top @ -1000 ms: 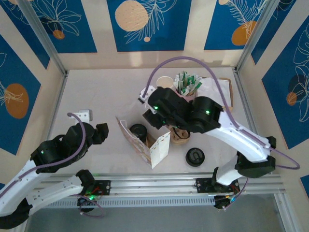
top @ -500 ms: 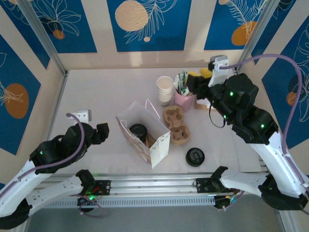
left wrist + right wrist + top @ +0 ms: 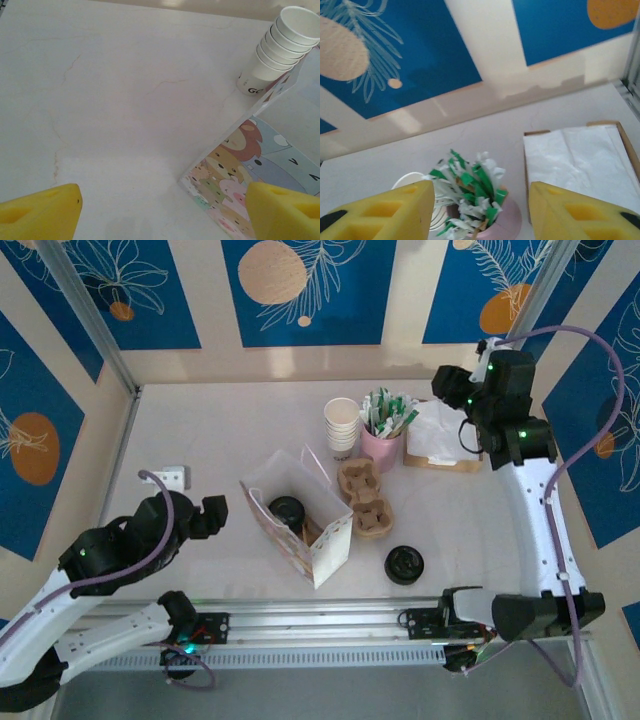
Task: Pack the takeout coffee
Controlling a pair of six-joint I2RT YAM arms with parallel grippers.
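A: Left gripper point(image 3: 162, 212)?
B: Spread wide, empty, left of the paper bag point(image 3: 332, 545).
A: The takeout coffee point(image 3: 287, 510)?
B: Standing inside that bag; packing looks unfinished.
A: Right gripper point(image 3: 480, 210)?
B: Parted, holding nothing, high above the back of the white napkins. Next probably means going down to the napkins and closing on them.

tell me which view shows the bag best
Top external: the whole bag shows, mouth open, with the coffee inside. The left wrist sees a printed corner of the bag, cut off at the frame edge.
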